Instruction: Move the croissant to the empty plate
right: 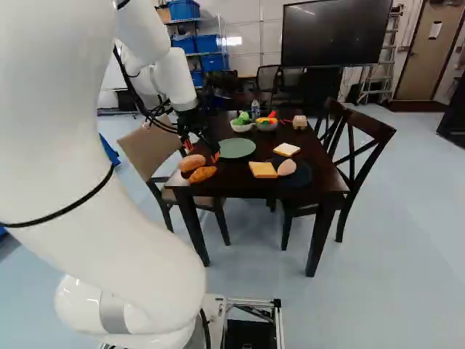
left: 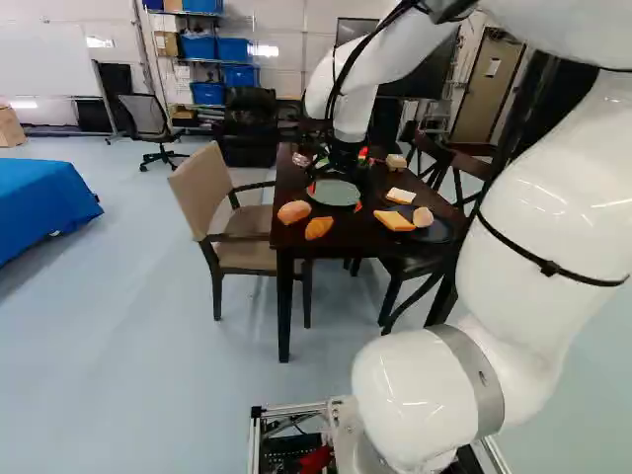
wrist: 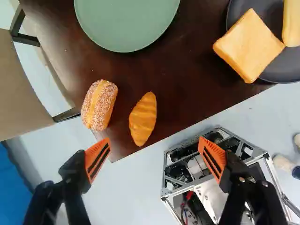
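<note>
A golden, ridged croissant (wrist: pixel 143 118), tapered at both ends, is seen near the edge of a dark table (wrist: pixel 192 79), flanked by a sugar-speckled bun (wrist: pixel 99 105). A green plate (wrist: pixel 126 23) is set beyond; bread (wrist: pixel 248 45) is displayed on a black plate (wrist: pixel 281 70). The gripper (right: pixel 202 151) is spread wide.

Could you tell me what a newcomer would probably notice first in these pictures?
Probably the white arm, looming large at the left of the right base view. Next, the green plate on the dark table, and the orange croissant beside the sugared bun.
</note>
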`<state>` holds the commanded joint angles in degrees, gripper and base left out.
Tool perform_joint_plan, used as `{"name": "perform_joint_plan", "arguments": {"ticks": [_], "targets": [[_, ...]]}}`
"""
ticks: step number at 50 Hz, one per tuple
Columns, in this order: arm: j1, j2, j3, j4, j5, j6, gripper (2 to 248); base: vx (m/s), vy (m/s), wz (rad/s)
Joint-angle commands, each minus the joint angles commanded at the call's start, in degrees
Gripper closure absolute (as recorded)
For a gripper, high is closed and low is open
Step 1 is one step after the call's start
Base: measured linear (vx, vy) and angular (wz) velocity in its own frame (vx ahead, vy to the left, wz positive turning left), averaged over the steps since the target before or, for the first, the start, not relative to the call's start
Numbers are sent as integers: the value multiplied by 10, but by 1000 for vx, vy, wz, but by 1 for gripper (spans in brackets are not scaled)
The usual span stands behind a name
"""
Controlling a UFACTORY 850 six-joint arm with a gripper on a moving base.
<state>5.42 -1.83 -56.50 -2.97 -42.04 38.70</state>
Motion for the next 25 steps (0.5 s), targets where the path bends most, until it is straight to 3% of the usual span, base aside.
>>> {"name": "perform_joint_plan", "arguments": {"ticks": [25], "targets": [[-1, -56, -16, 3, -12, 0, 3, 0, 0, 0]]}}
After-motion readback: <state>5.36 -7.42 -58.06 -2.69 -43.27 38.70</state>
